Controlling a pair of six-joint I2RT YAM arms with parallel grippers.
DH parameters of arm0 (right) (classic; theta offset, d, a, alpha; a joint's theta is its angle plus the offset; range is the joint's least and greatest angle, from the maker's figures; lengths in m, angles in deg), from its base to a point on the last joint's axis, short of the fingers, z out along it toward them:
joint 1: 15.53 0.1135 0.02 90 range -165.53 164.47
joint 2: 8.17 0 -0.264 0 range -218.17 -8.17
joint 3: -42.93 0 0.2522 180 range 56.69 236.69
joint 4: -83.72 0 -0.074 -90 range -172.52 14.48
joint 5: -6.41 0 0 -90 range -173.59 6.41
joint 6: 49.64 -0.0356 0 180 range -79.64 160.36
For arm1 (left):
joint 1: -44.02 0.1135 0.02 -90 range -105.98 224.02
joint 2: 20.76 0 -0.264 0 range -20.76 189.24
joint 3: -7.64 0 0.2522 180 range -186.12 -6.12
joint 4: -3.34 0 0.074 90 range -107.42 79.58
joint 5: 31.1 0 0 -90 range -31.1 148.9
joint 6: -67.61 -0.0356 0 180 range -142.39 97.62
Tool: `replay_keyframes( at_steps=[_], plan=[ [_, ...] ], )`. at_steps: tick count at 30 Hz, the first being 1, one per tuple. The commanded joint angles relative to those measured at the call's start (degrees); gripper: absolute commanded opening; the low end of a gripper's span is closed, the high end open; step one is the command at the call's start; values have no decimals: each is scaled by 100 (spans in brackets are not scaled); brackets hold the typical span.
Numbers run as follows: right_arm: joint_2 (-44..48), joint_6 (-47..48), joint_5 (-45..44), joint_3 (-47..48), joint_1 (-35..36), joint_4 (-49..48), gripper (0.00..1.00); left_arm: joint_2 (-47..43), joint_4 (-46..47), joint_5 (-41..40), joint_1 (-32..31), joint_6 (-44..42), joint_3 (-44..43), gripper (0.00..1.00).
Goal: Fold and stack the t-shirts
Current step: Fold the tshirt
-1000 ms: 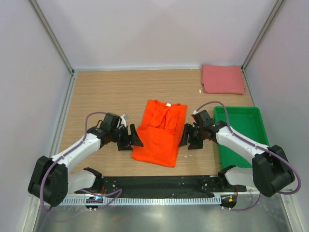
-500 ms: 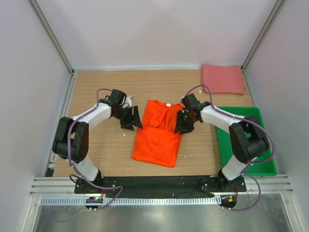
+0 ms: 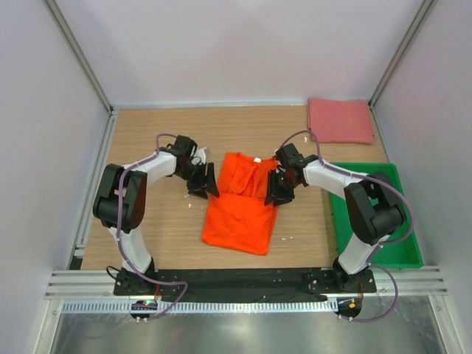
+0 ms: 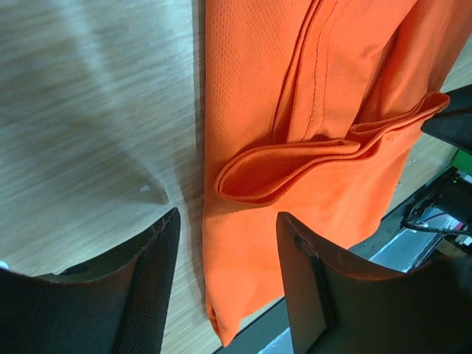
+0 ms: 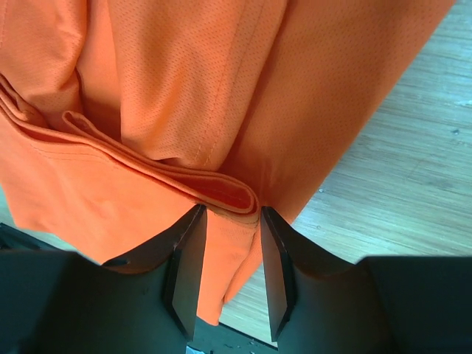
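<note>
The bright orange t-shirt (image 3: 242, 210) lies flat in the middle of the table, sides and sleeves folded inward, collar at the far end. My left gripper (image 3: 209, 188) is open at the shirt's left edge; in the left wrist view its fingers (image 4: 144, 284) straddle that edge of the orange cloth (image 4: 258, 96). My right gripper (image 3: 274, 193) is open at the shirt's right edge; in the right wrist view its fingers (image 5: 188, 258) straddle the end of the folded-up bottom hem of the orange cloth (image 5: 221, 195). The dull pink-red t-shirt (image 3: 339, 120) lies folded at the far right corner.
A green plastic tray (image 3: 383, 167) stands at the right, partly under my right arm. The black base rail (image 3: 243, 280) runs along the near edge. White walls with metal posts close in the table on three sides.
Both arms have swung away from the near edge toward the far half of the orange shirt and closed in on its left and right edges. The shirts have not moved.
</note>
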Motion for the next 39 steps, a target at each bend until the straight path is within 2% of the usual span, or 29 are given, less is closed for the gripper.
replay_keyframes(
  at_steps=[1, 5, 8, 9, 11, 12, 13, 15, 20, 26, 35, 39],
  plan=[
    [-9, 105, 110, 52, -11, -211, 41, 127, 225, 233, 36, -213, -240, 56],
    [-70, 105, 154, 52, -11, -272, 41, 197, 445, 295, 36, -204, -284, 51],
    [-132, 96, 198, 78, -20, -316, 41, 267, 524, 374, 36, -160, -354, 42],
    [-132, 88, 207, 87, -11, -308, 36, 277, 533, 435, 36, -160, -363, 31],
    [-123, 70, 225, 96, -11, -290, 26, 277, 568, 453, 36, -108, -372, 19],
    [-88, 35, 233, 122, -11, -229, 14, 242, 560, 488, 27, -64, -381, 12],
    [-53, 17, 294, 131, -11, -194, 9, 189, 559, 505, 27, -29, -381, 0],
    [61, -114, 356, 123, -11, -54, 1, -38, 551, 541, 18, 94, -372, 0],
    [869, -501, 392, -254, -11, 105, 1, -452, 472, 541, -43, 279, -337, 0],
    [1300, -800, 348, -782, -11, 132, 1, -340, 472, 593, -166, 385, -363, 0],
    [1292, -967, -3, -1125, -20, -87, 1, 171, 331, 444, -175, 174, -706, 0],
    [985, -766, -13, -1003, -20, -290, 1, 425, 261, 365, -175, 104, -829, 0]
  ],
)
